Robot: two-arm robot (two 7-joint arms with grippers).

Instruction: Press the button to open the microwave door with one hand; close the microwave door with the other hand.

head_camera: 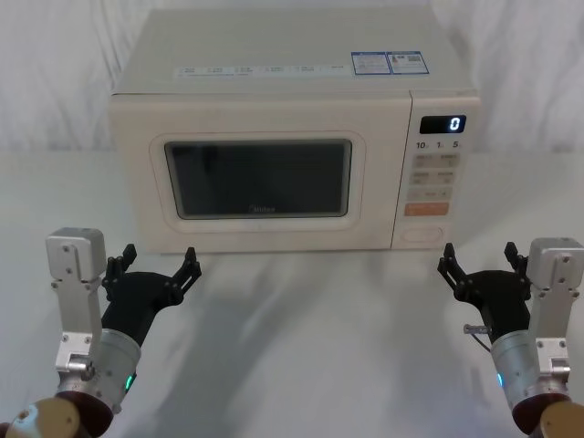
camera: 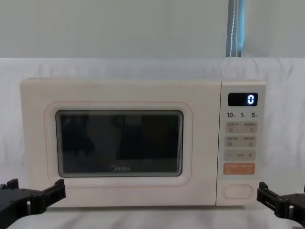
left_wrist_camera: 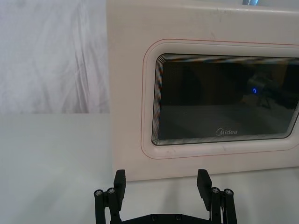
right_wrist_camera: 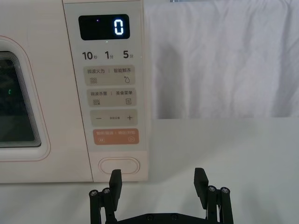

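The microwave door (head_camera: 255,178) sits flush and closed at 12 o'clock on the counter (head_camera: 310,347). The button (head_camera: 422,234) lies at the control panel's (head_camera: 436,173) foot. The left gripper (head_camera: 157,266) hovers at 8 o'clock, the right gripper (head_camera: 479,265) at 4 o'clock, both with fingers spread, touching nothing.

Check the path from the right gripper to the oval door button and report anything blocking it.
Nothing visible blocks it. The right gripper, jaws open, hangs just in front of the button at the foot of the control panel, with bare tabletop between them.
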